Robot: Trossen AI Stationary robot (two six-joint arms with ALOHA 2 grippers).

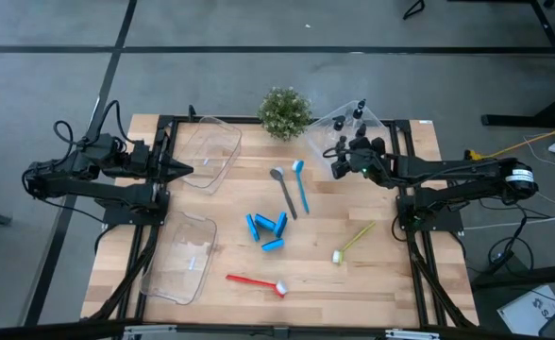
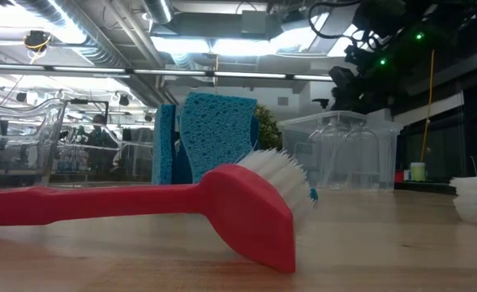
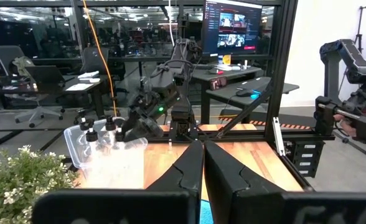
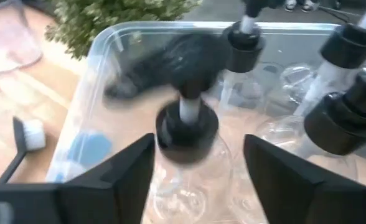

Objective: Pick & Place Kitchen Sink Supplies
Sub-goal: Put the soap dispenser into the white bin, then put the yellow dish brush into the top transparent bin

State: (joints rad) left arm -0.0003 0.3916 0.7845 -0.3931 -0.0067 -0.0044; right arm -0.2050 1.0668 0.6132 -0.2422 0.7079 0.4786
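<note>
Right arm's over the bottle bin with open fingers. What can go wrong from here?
1. The right gripper straddles one black-capped bottle with other bottles close beside it in the bin; a sideways move may knock them over.
2. That bottle appears blurred, perhaps moving; it might tip rather than settle upright.
3. The potted plant stands right beside the bin, so a wide retreat could brush it.

The left gripper waits shut, out of the way.

Grey floor (image 1: 259, 28) crossed by dark seams in the upper part of the high view. Ceiling ducts and strip lights (image 2: 214, 45) at top of the low view. Desks, office chair (image 3: 37, 102), lit monitor (image 3: 231, 28) behind.
</note>
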